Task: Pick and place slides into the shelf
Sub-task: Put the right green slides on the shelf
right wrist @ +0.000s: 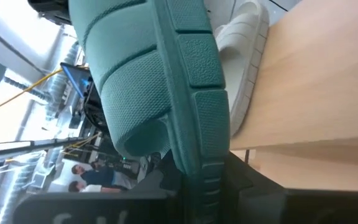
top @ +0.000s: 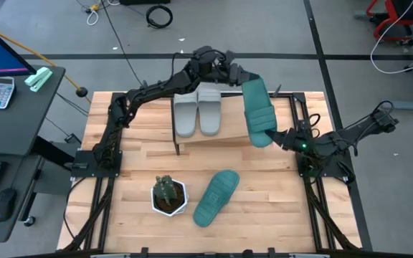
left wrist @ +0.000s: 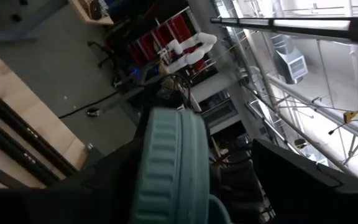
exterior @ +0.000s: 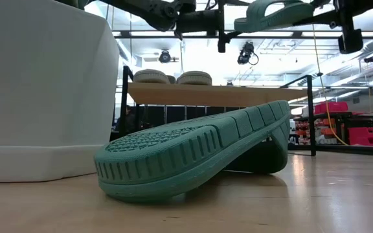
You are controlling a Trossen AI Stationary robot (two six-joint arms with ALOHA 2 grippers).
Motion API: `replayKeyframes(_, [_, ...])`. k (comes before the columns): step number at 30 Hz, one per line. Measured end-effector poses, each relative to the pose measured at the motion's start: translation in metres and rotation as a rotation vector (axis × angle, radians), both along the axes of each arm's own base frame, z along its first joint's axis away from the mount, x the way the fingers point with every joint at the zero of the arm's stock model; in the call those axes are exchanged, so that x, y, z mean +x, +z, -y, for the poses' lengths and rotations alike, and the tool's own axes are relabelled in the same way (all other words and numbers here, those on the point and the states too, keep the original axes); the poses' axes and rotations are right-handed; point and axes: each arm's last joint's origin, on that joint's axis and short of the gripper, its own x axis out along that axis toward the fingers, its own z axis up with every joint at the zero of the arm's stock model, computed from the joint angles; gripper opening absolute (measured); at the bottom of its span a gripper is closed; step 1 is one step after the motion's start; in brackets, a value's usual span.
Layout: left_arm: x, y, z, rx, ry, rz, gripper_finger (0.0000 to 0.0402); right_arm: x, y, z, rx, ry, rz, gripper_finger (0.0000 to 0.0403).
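1. Right gripper [top: 282,136] is clamped on one end of a teal slide [top: 257,111], holding it in the air over the shelf [top: 228,129].
2. Left gripper [top: 236,74] sits at the slide's other end, fingers apart – not gripping.
3. Grey pair [top: 198,111] sits on the shelf, just beside the held slide, on the left gripper's side.
4. 2nd teal slide [top: 216,197] lies sole-up on the table, well below both grippers – next to a plant [top: 168,193].

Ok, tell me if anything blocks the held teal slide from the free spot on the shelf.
Nothing visible does. The teal slide, held by the right gripper, hangs over the shelf with bare board beside the grey pair. The left gripper is at its far end.
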Motion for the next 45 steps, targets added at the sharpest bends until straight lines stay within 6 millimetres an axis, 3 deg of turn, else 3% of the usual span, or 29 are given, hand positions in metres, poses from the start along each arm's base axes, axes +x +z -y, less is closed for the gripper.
replayKeyframes(6, [-0.007,0.014,-0.003,0.04,0.004,0.079,0.03,-0.004,-0.008,-0.007,0.045,-0.029,-0.021,0.0049])
replayKeyframes(17, [-0.03,0.059,0.014,0.209,0.008,0.212,0.0298,-0.002,-0.018,-0.015,0.096,-0.058,-0.036,0.0049])
replayKeyframes(30, [-0.055,0.115,0.085,0.515,-0.122,0.331,0.0298,0.008,-0.033,-0.022,0.181,-0.082,-0.068,0.0049])
replayKeyframes(45, [-0.047,0.081,0.141,0.654,-0.16,-0.094,0.0297,0.001,-0.045,-0.025,0.258,-0.121,-0.068,0.0049])
